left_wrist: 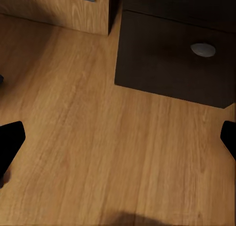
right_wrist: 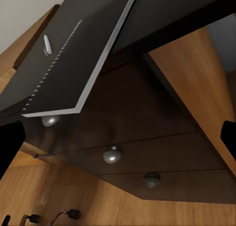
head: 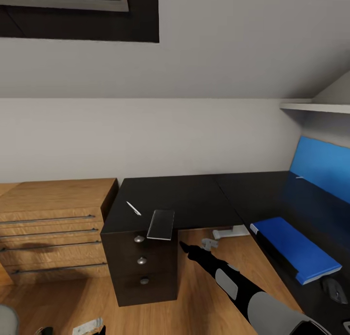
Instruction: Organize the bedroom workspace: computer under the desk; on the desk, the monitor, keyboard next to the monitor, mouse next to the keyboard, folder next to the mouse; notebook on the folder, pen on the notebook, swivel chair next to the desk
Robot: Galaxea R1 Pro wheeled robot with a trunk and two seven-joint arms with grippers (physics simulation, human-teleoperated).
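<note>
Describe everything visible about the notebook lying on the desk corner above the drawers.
The notebook is a thin, flat rectangle with a dark cover and pale page edges; the right wrist view shows a spiral binding along one long side. It lies closed and flat on the black desk, above the drawers with round silver knobs, its near end overhanging the front edge. The white pen lies just beside it, apart. The right gripper is below it, not touching.

You won't find any readable text, label, brand, number or sign on anything in these three views.
</note>
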